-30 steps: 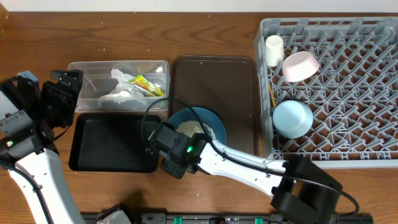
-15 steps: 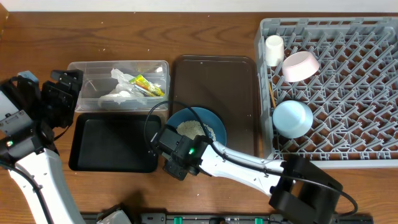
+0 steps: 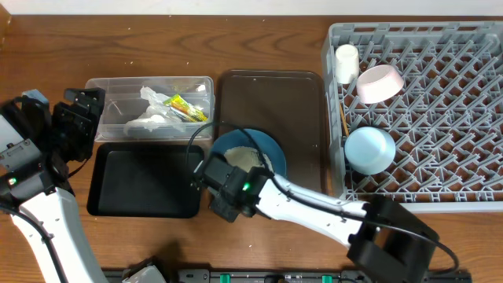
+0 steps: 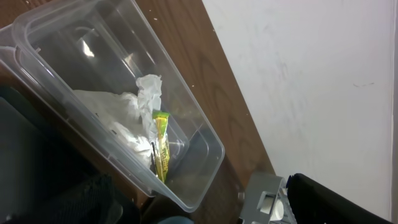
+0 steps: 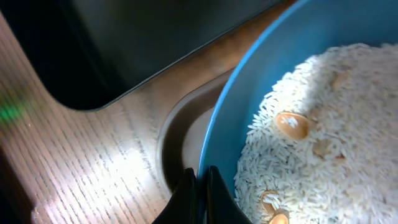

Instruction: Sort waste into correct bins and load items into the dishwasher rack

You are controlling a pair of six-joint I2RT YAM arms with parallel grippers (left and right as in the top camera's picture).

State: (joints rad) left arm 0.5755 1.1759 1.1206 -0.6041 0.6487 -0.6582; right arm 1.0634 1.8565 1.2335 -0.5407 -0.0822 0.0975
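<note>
From overhead, the right gripper's (image 3: 208,171) fingertips are mostly masked by its own black wrist housing. Its wrist view shows only their ends at the bottom edge. That view also cuts off most of the large dark blue bowl (image 5: 261,81), and the tan bits in the loose white rice (image 5: 323,124) look like halved peanuts or seeds. The left gripper (image 3: 81,115) appears in its own camera only as dark blurs at the lower edge. The pair of wooden chopsticks (image 3: 343,114) is a thin sliver against the rack wall.

The right gripper (image 5: 199,177) is fully closed, pinching the blue bowl's rim between its fingers, rice heaped just inside the grip. The bowl (image 3: 263,149) sits over the near end of the dark brown serving tray (image 3: 275,102). The shallow black rectangular tray (image 3: 141,181) lies just beyond the gripper on the side away from the bowl.

The left gripper is spread wide and holds nothing. The clear plastic rectangular tub (image 4: 62,37) is just ahead of it and holds the crumpled white paper napkin (image 4: 124,118) and the yellow-green printed wrapper (image 4: 161,146).

Well away from both grippers, the large light-grey plastic dishwasher rack (image 3: 471,118) carries the white cup (image 3: 346,63), small pink bowl (image 3: 380,82) and small light blue bowl (image 3: 369,149).
</note>
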